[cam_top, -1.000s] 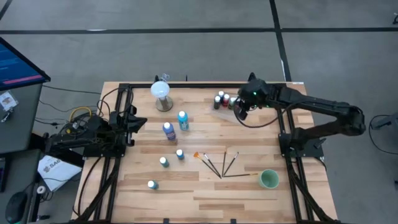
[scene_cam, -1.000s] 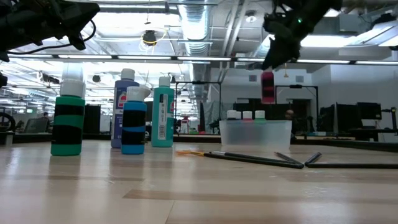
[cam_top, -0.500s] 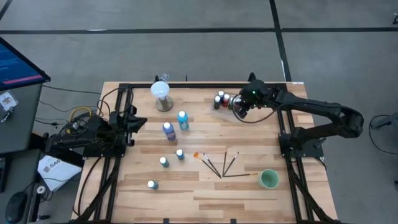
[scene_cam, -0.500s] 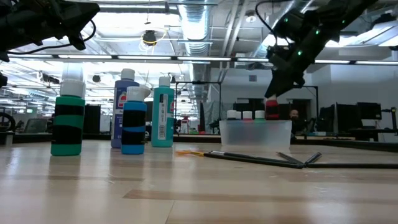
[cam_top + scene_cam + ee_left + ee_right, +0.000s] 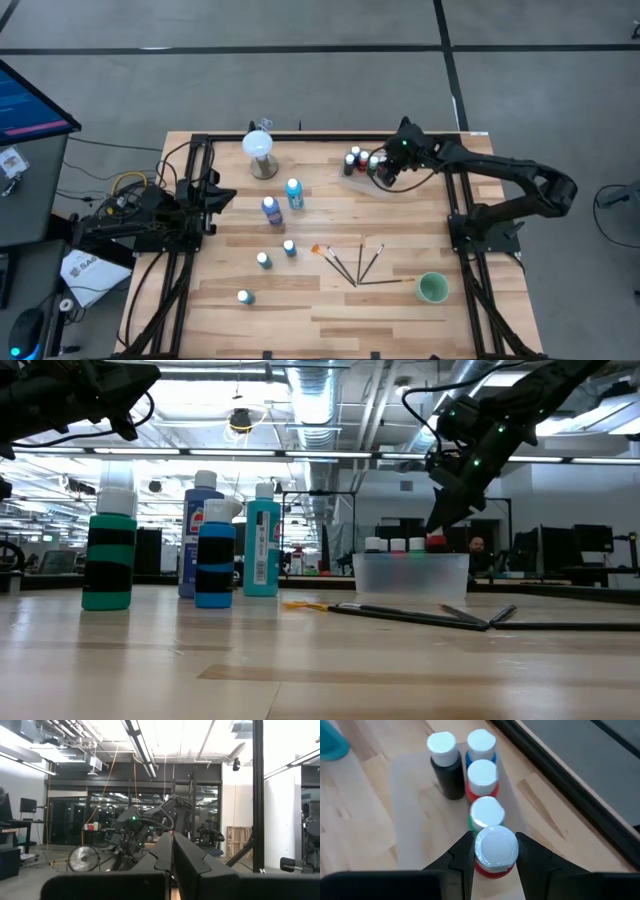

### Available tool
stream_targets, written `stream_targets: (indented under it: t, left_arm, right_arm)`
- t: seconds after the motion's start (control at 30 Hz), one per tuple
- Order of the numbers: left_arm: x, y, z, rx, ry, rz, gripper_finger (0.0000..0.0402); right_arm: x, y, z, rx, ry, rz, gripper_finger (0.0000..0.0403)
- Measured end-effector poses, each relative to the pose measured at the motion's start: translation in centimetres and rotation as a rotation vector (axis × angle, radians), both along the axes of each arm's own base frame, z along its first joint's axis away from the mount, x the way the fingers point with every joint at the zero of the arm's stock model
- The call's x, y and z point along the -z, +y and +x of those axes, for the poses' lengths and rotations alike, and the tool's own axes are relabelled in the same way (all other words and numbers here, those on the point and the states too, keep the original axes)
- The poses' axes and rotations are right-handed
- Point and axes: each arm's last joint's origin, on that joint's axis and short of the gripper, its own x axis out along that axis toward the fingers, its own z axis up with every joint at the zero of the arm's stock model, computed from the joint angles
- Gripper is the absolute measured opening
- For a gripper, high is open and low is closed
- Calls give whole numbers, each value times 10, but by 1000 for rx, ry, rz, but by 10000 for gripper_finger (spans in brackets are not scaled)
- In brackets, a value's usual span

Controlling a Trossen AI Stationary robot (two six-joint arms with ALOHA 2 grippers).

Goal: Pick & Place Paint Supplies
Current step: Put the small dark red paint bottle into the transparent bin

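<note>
My right gripper (image 5: 495, 854) is shut on a red paint bottle with a white cap (image 5: 495, 846), inside the clear tray (image 5: 410, 820) at the table's far right (image 5: 366, 180). To the left of it a black (image 5: 447, 775), a blue (image 5: 481, 750), a red (image 5: 482, 780) and a green bottle (image 5: 486, 815) stand on the tray floor. Blue and teal bottles (image 5: 272, 208) (image 5: 294, 192) and smaller ones (image 5: 263, 259) stand on the table's left half. Thin brushes (image 5: 352, 262) lie flat near the front right. My left gripper (image 5: 172, 857) is shut and parked above the left edge. My right gripper pinches the red bottle's top end between its two fingers (image 5: 466, 855), on two opposite sides of the white cap and shoulder (image 5: 479, 862). The fingers slant down from the table's right. The bottle stands upright at the end of the row; whether its base rests on the tray floor I cannot tell.
A white globe on a round base (image 5: 260, 148) stands at the far edge, left of the tray. A green cup (image 5: 432, 288) sits near the front right corner. The black frame rails (image 5: 455, 190) run along both table sides. Bare wood lies between the tray and the brushes.
My right gripper has gone down with the red bottle, from well above the tray into it, and a little toward the table's left and far edge. The bottle stays upright and is still a little higher than the bottles in the tray.
</note>
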Motion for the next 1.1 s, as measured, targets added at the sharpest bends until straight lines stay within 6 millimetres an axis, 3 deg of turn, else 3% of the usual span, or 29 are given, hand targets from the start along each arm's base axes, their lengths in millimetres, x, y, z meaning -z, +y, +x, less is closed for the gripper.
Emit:
stream_targets:
  t: [0.93,1.1]
  left_arm:
    - [0,0,0,0,0,0,2]
    - [0,0,0,0,0,0,2]
  right_arm:
    - [-2,-12,-4,-22,-29,-30,106]
    - [13,-9,-9,-16,-30,-26,106]
